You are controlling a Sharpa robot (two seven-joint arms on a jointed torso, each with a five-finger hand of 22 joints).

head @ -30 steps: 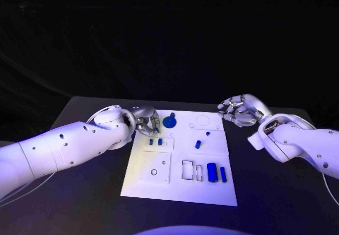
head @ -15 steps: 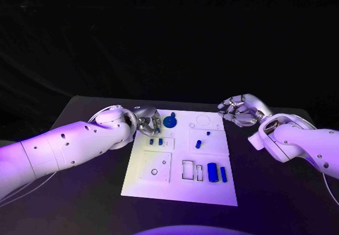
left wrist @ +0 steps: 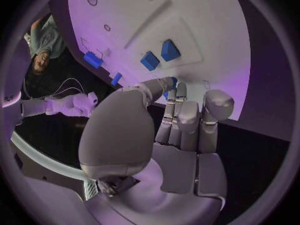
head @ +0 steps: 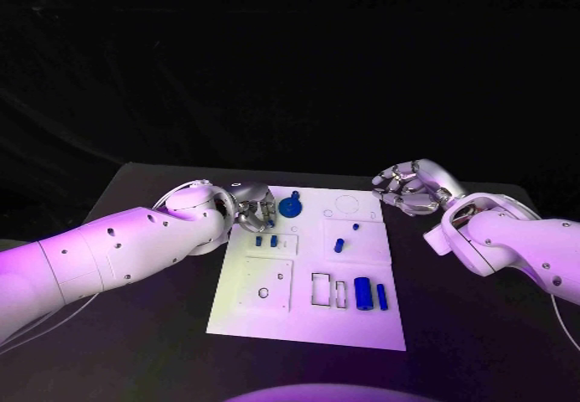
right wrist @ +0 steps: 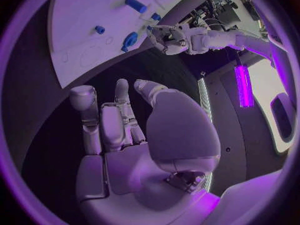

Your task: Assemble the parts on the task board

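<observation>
In the head view the white task board [head: 308, 314] lies in the middle of the black counter [head: 145, 188], and the blue parts are spread over it, each near the recess it seems meant for: a round knobbed part [head: 290, 205] at the far left corner, two small blocks [head: 266, 242] below it, a small peg [head: 339, 246] near the centre, and two long bars [head: 371, 298] beside the empty rectangular slots near the front. The left hand [head: 251, 209] sits at the board's far left edge, just beside the knobbed part, pinching a separate small blue part at its fingertips. The right hand [head: 409, 189] hangs off the board's far right corner with fingers curled in and nothing in them, seemingly parked out of the way. In the left wrist view the left hand [left wrist: 181, 120] has its fingers bent in towards the thumb, reaching to the board's edge, with a sliver of blue gripped at the fingertips. In the right wrist view the right hand [right wrist: 125, 135] is empty, its fingers partly drawn in, well apart from the task board [right wrist: 94, 45].
</observation>
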